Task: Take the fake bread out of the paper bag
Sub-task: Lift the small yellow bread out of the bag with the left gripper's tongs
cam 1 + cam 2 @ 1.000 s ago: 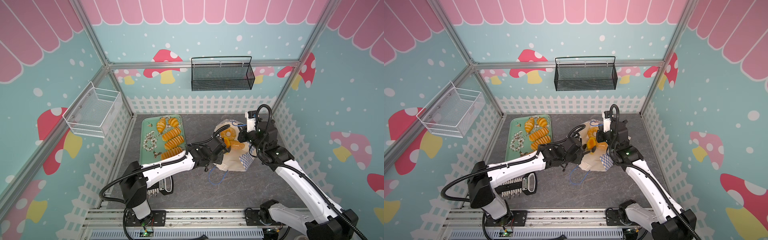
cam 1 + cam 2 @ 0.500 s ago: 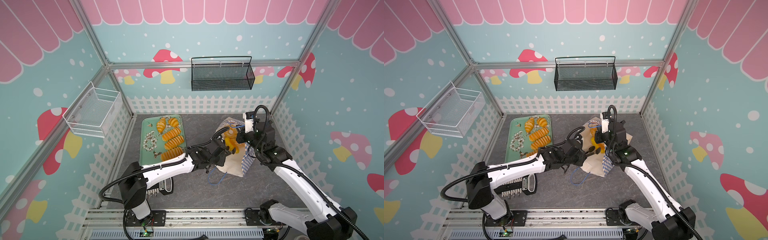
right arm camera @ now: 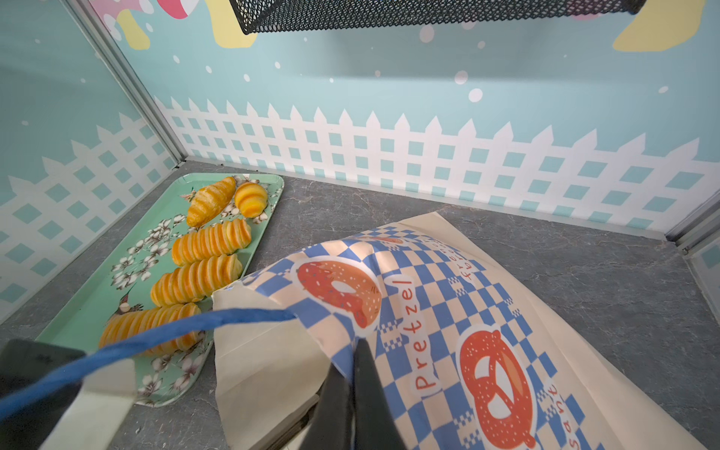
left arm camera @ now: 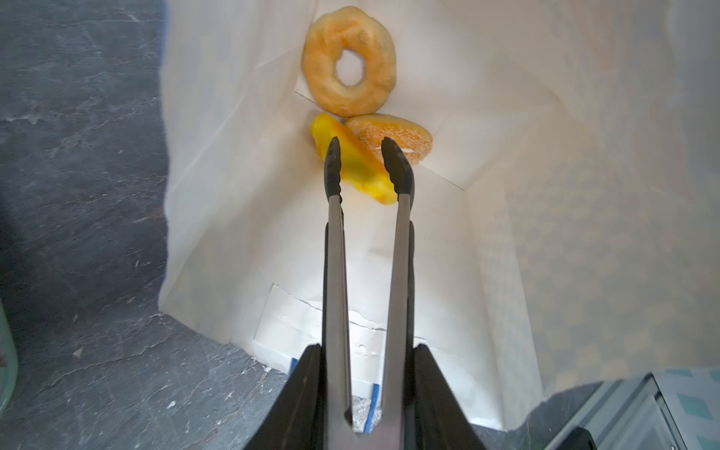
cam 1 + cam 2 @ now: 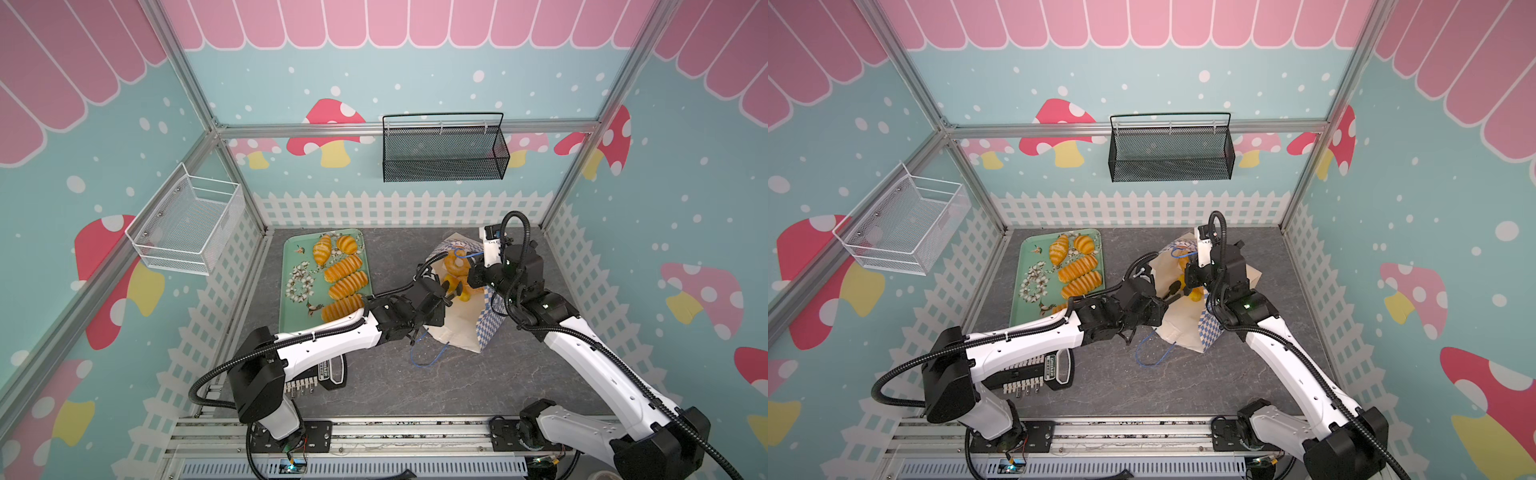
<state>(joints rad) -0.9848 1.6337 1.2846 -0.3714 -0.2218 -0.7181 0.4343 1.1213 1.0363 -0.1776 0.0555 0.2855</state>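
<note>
Grey stone-look surface [image 5: 374,386], inside a mushroom-papered booth. The paper bag [image 5: 455,328] sat tipped on it, mouth toward the left jaws.

Fake bread in the bag, counted: three. A yellow piece [image 4: 362,175], a ring doughnut [image 4: 374,89] and a sugared piece [image 4: 405,134] lay touching one another, deep ahead of the left jaws.

Left jaws were pressed onto one pair of tongs [image 4: 335,272]. The tong tips stood apart, one on each side of the yellow piece. Whether they squeezed it, I could not tell. Right jaws were pinched on the bag's rim, with a blue cord handle [image 3: 175,331] running just beside them.

Step in hand, as I judged it: fetching the yellow piece. The next move called for closing the tongs and drawing straight back out, with the rim held up.

Well aside of both jaws was one green tray [image 5: 291,257] holding five pieces: three ribbed loaves [image 3: 212,241], one croissant [image 3: 210,200] and one round bun [image 3: 251,199].
</note>
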